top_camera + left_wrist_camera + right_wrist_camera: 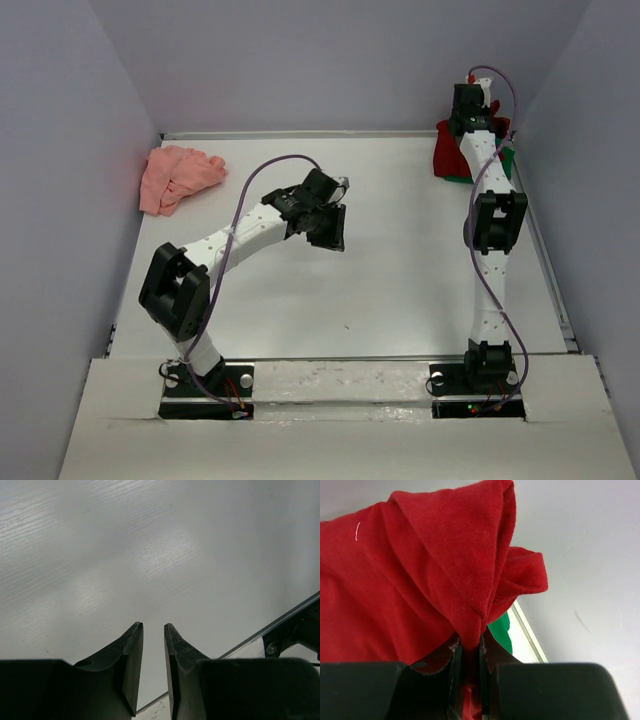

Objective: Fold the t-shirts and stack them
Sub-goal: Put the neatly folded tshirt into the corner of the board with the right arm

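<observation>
Spanning the floor of the booth, a white wood-grain table [400,260] sits between plain pale walls [60,150]. The right gripper [469,644] is clenched on a fold of the dark red t-shirt [405,580], whose bulk spreads ahead and to its left. A sliver of the green t-shirt [501,630] shows just right of its fingers. The left gripper [153,626] hovers over the table, jaws slightly parted, grasping nothing. The pink t-shirt [178,177] lies crumpled well off to its left.

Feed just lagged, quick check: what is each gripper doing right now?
Left gripper: slightly open, holding nothing.
Right gripper: closed on a fold of the red t-shirt.
</observation>
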Tool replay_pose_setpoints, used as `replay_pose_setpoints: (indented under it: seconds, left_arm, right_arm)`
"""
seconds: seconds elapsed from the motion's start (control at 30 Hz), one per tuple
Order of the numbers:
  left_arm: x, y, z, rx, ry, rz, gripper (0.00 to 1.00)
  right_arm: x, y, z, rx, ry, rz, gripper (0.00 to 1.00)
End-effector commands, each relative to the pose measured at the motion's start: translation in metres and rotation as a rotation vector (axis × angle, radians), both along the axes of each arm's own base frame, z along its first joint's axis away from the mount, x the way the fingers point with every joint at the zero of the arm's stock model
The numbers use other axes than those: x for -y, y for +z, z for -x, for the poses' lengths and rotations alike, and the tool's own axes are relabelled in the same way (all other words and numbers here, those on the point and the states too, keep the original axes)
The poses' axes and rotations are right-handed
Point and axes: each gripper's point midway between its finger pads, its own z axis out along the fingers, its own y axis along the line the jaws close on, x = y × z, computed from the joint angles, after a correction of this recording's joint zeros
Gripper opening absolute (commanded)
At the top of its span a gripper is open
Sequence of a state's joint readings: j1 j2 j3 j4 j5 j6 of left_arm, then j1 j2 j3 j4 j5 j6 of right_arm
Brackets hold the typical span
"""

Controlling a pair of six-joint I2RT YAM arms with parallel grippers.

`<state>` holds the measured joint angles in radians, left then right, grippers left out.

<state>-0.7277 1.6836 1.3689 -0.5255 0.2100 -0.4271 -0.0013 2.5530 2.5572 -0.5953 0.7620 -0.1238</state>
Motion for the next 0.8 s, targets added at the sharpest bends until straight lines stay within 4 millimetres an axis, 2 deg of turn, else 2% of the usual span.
replay_pose_setpoints:
  seconds: [0.0, 0.2, 0.27, 0.3, 0.53, 0.57, 0.7, 0.77]
  left_arm:
    - [0.001, 0.022, 0.013, 0.020, -0.043, 0.043, 0.34]
    - [0.000, 0.022, 0.014, 0.020, -0.052, 0.030, 0.34]
    - [0.001, 0.021, 0.014, 0.015, -0.055, 0.032, 0.34]
    - [0.002, 0.019, 0.015, 0.009, -0.058, 0.033, 0.34]
    - [0.004, 0.017, 0.019, -0.006, -0.068, 0.031, 0.34]
    - [0.003, 0.016, 0.020, -0.009, -0.067, 0.029, 0.34]
    - [0.003, 0.016, 0.021, -0.013, -0.066, 0.026, 0.34]
    - [0.002, 0.016, 0.022, -0.013, -0.064, 0.025, 0.34]
  right_arm:
    - [0.030, 0.040, -0.005, 0.149, -0.080, 0.024, 0.00]
    - [0.054, 0.037, -0.001, 0.161, -0.140, 0.039, 0.00]
    - [0.053, 0.036, -0.004, 0.166, -0.129, 0.035, 0.00]
    - [0.060, 0.035, -0.002, 0.163, -0.138, 0.044, 0.00]
    - [0.072, 0.021, -0.004, 0.146, -0.134, 0.030, 0.00]
    - [0.071, 0.021, -0.004, 0.145, -0.133, 0.030, 0.09]
    - [0.073, 0.016, -0.004, 0.142, -0.143, 0.033, 0.20]
    - [0.073, 0.011, -0.004, 0.134, -0.144, 0.032, 0.30]
